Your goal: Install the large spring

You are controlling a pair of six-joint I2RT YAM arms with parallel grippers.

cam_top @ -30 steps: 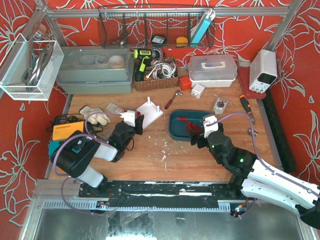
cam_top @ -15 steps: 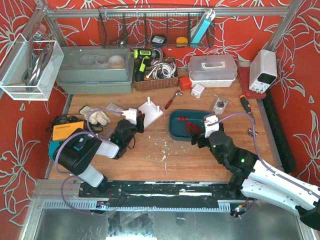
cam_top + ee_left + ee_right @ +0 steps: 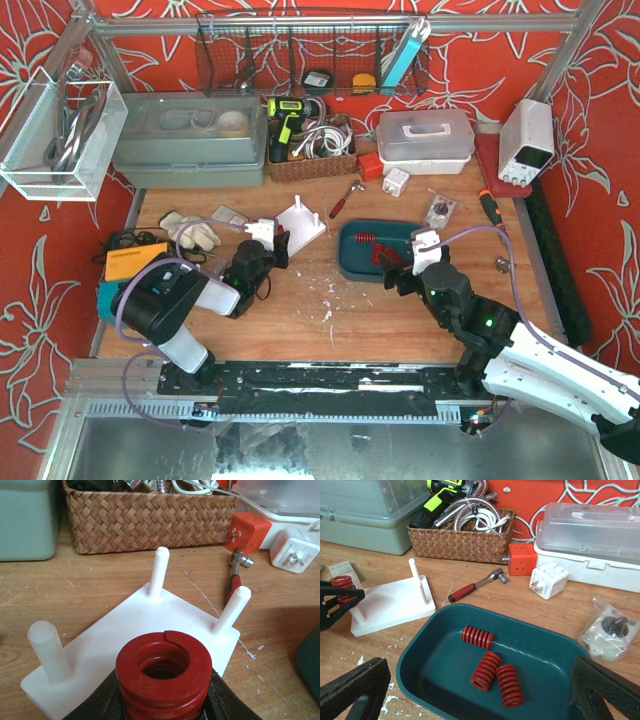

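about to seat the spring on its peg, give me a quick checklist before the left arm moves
Large red spring clamped in left gripper: ok.
Three pegs on the white peg plate bare, the fourth under the spring: ok.
Spring lined up over its peg: ok.
Spring axis parallel to that peg: cannot tell.
Right gripper away from the plate, open at the teal tray: ok.

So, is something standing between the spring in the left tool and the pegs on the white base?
Nothing visible does. The left tool holds the spring at the base's near edge; one peg is right under it, the other three stand bare.
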